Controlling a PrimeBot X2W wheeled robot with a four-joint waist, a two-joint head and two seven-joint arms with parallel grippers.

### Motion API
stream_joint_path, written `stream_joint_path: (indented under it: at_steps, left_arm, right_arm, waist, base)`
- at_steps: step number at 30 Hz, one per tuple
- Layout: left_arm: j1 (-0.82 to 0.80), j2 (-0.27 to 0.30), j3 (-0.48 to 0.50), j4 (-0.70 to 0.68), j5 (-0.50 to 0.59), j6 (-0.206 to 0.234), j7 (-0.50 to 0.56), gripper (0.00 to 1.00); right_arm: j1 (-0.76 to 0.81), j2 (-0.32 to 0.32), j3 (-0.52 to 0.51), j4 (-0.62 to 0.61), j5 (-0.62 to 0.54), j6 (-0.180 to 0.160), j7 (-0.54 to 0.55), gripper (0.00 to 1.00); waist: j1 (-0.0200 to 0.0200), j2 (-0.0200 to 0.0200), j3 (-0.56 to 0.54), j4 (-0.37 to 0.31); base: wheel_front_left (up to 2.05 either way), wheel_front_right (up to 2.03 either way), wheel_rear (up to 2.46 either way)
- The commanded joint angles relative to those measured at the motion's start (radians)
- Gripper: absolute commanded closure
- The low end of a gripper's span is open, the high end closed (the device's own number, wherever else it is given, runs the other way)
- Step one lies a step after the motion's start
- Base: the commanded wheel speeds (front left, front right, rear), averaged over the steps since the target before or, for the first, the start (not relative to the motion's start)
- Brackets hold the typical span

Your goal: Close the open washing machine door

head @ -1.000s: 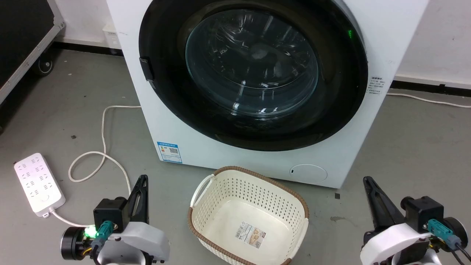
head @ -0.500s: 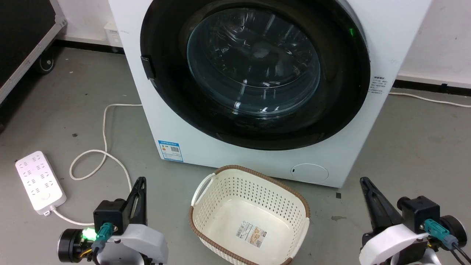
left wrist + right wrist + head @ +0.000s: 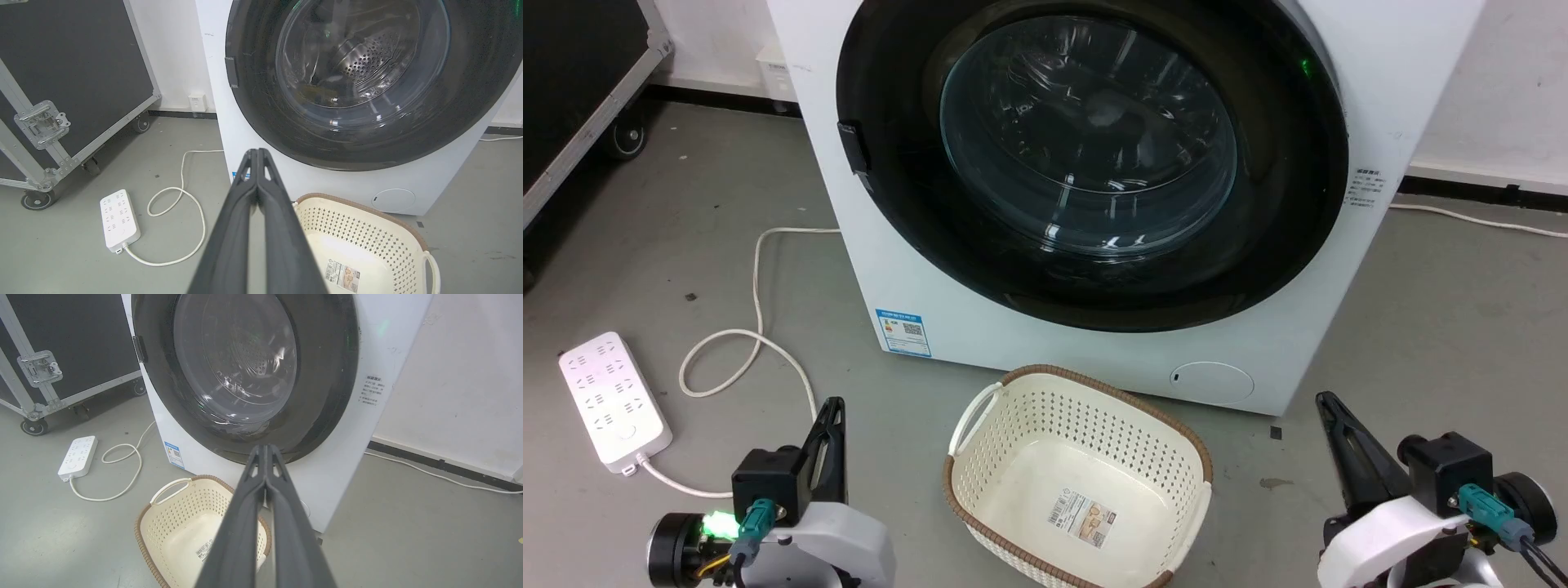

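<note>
The washing machine door [image 3: 1086,139], with a wide glossy black rim and a clear glass bowl, lies flat against the white machine front [image 3: 980,310]; I see no gap at its rim. The door's glass [image 3: 359,61] lets the steel drum show through, and the door [image 3: 237,363] has a small dark latch piece on its left edge. My left gripper [image 3: 833,406] hangs low over the floor, shut and empty, well short of the machine. My right gripper [image 3: 1325,400] is also shut and empty, low on the right. Each pair of fingers is pressed together at the left gripper [image 3: 257,152] and the right gripper [image 3: 265,448].
A cream perforated basket [image 3: 968,420] with a brown rim stands on the floor in front of the machine, between the two grippers. A white power strip [image 3: 613,400] and its looped cord [image 3: 756,327] lie at the left. A black wheeled flight case [image 3: 61,81] stands far left.
The whole head picture has shifted slightly, so the camera moved. Both grippers sit in nearly the same place in it. The door looks the same throughout.
</note>
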Motion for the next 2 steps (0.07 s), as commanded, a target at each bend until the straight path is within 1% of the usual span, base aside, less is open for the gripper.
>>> stream_joint_path:
  at_steps: [1, 2]
  left_arm:
    - [0.014, -0.002, 0.003, -0.006, 0.002, -0.005, 0.0, 1.0]
    - [0.014, -0.002, 0.003, -0.006, 0.002, -0.005, 0.0, 1.0]
  right_arm:
    - [0.018, -0.002, 0.0, -0.006, -0.008, -0.001, 0.0, 1.0]
    - [0.018, -0.002, 0.0, -0.006, -0.008, -0.001, 0.0, 1.0]
  waist:
    - [0.0, -0.0001, 0.0, 0.0]
    - [0.0, -0.0001, 0.0, 0.0]
  base:
    - [0.0, 0.0, 0.0]
    - [0.0, 0.0, 0.0]
